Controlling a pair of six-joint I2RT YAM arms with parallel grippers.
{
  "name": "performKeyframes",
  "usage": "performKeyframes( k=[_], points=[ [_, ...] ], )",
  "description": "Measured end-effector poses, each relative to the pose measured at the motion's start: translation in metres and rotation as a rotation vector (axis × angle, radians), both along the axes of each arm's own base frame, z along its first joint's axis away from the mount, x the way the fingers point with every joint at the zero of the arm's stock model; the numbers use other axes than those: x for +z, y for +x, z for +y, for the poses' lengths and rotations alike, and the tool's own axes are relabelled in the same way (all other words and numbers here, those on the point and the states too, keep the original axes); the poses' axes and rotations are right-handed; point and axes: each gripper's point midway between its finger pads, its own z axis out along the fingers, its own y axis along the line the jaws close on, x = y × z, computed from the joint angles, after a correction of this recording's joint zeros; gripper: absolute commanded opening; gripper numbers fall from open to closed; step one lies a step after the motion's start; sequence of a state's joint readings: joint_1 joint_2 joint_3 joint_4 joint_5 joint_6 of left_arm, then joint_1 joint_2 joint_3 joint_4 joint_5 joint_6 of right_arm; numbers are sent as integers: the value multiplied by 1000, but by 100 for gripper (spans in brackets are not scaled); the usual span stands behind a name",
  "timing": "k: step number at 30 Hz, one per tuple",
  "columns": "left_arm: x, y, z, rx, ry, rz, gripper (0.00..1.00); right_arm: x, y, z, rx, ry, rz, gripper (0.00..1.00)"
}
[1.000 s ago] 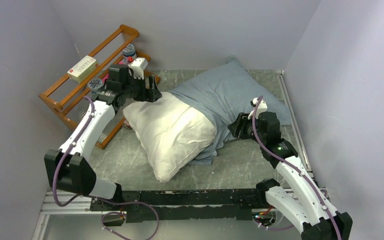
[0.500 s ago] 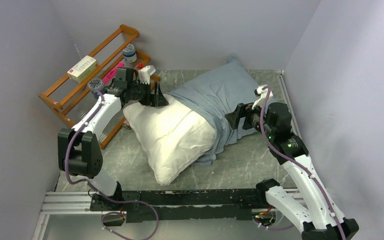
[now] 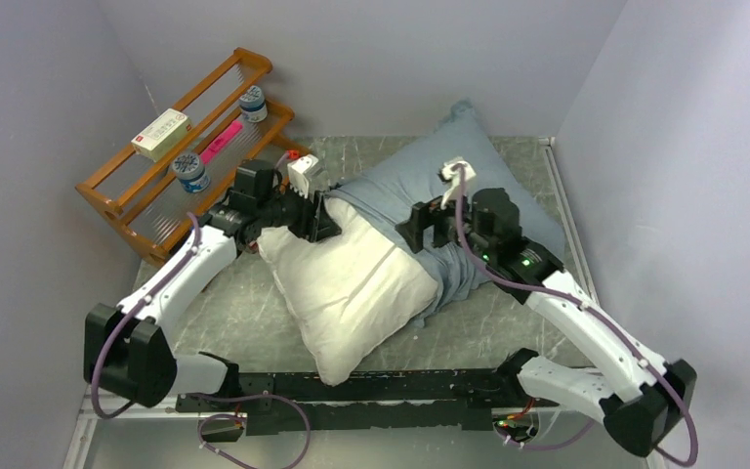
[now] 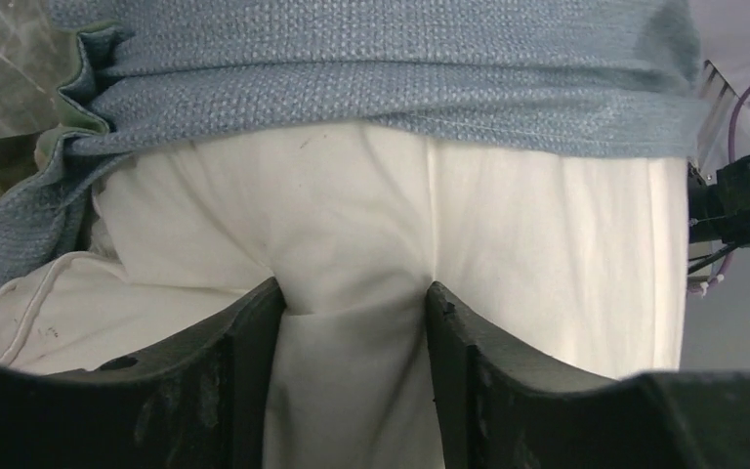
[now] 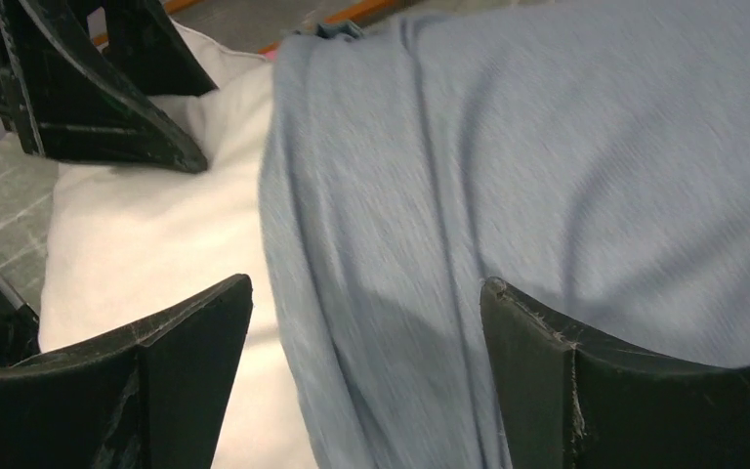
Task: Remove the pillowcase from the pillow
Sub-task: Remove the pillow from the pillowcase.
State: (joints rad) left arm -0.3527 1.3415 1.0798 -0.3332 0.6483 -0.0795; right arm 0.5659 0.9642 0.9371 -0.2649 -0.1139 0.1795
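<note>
While I'm watching from above, the pillowcase point(image 3: 420, 181) is lying bunched over the far right part of the table point(image 3: 508, 332), its blue-grey cloth reaching up toward the far wall. It's covering only the far end of the pillow point(image 3: 361, 283). The white cushion is sticking out of the opening toward the near left, bare for most of its length and lying on a diagonal across the middle of the table. On the left wrist view I'm seeing a green edge folded back at the cover's mouth, right where blue cloth meets white.

My left gripper point(image 4: 352, 293) is sitting on the pillow's far left corner, just beside that mouth. Its jaws are drawn in on a raised fold of the white fabric, and creases are running away from both fingertips.

My right gripper point(image 5: 366, 288) is hovering over the cover's edge at the middle of the pillow, jaws spread wide, gripping nothing. Whether its tips are touching the cloth, I can't tell.

Off to the far left, a wooden rack point(image 3: 156, 186) is leaning by the wall.
</note>
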Motion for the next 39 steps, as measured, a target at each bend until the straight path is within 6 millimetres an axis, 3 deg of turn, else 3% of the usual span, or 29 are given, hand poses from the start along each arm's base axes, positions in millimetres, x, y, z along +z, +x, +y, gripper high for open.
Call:
performKeyframes(
  k=[5, 10, 18, 27, 31, 39],
  points=[
    [13, -18, -2, -15, -25, -58, 39, 7, 7, 44, 84, -59, -66, 91],
    [22, -25, -1, -19, -40, -92, 22, 16, 25, 75, 119, -126, -116, 93],
    [18, -30, -2, -27, -60, -103, 7, 24, 62, 104, 111, -199, -148, 95],
    [22, -39, -3, -42, -89, -120, 5, -10, 89, 117, 82, -309, -66, 95],
    [22, -40, -4, -44, -91, -120, 5, -29, 96, 117, 64, -363, -23, 86],
    [23, -40, -1, -26, -88, -143, 5, -40, 113, 100, -50, -477, -23, 47]
  ],
)
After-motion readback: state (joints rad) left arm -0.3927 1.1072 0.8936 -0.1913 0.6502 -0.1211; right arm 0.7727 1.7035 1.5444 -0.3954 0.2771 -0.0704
